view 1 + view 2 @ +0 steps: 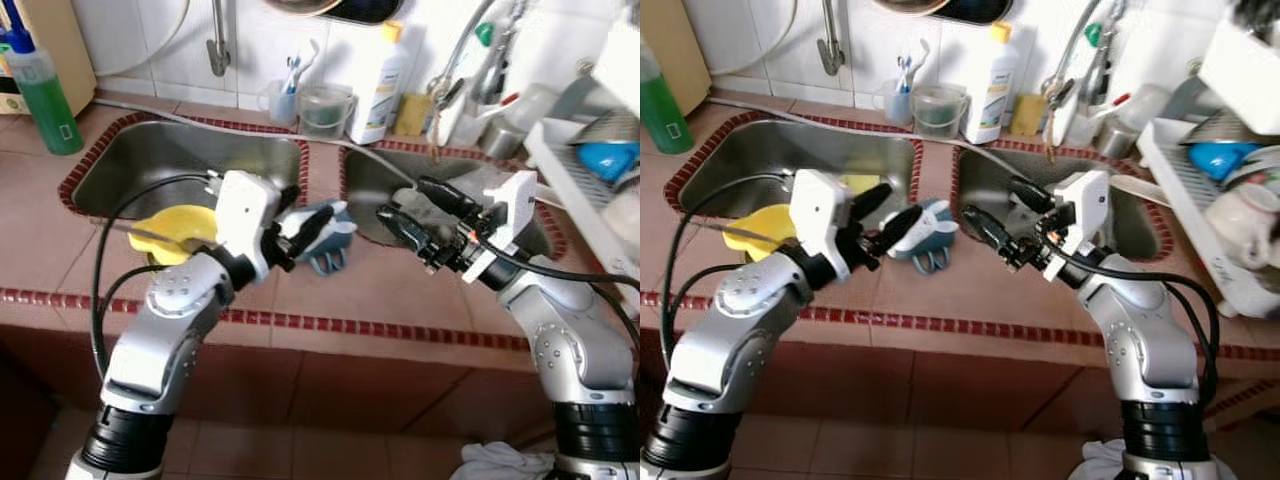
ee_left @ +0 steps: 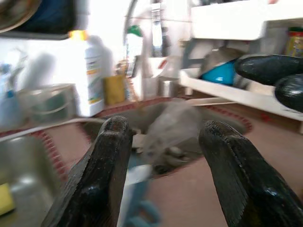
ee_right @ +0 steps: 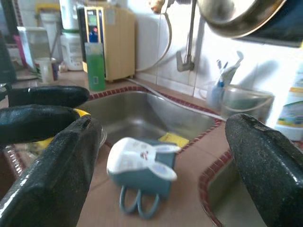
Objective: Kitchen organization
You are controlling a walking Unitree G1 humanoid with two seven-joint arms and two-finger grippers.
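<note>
A blue holder with a white bunny-eared top (image 1: 332, 240) lies on its side on the tiled counter (image 1: 380, 290) between the two sinks, also seen in the right wrist view (image 3: 142, 165). My left gripper (image 1: 298, 212) is open just left of the holder. Its fingers (image 2: 102, 179) are spread wide with nothing gripped, and one fingertip overlaps the white top in the eye views. My right gripper (image 1: 402, 198) is open a short way right of the holder, over the edge of the right sink, pointing at it. Its fingers (image 3: 57, 175) frame the holder from a distance.
A yellow dish (image 1: 178, 232) sits at the front edge of the left sink (image 1: 150, 160). A clear plastic bag lies in the right sink. A green bottle (image 1: 40, 95), a toothbrush cup (image 1: 285, 100), a clear tub (image 1: 325, 110) and a white bottle (image 1: 380, 85) line the back. A dish rack (image 1: 590, 170) stands right.
</note>
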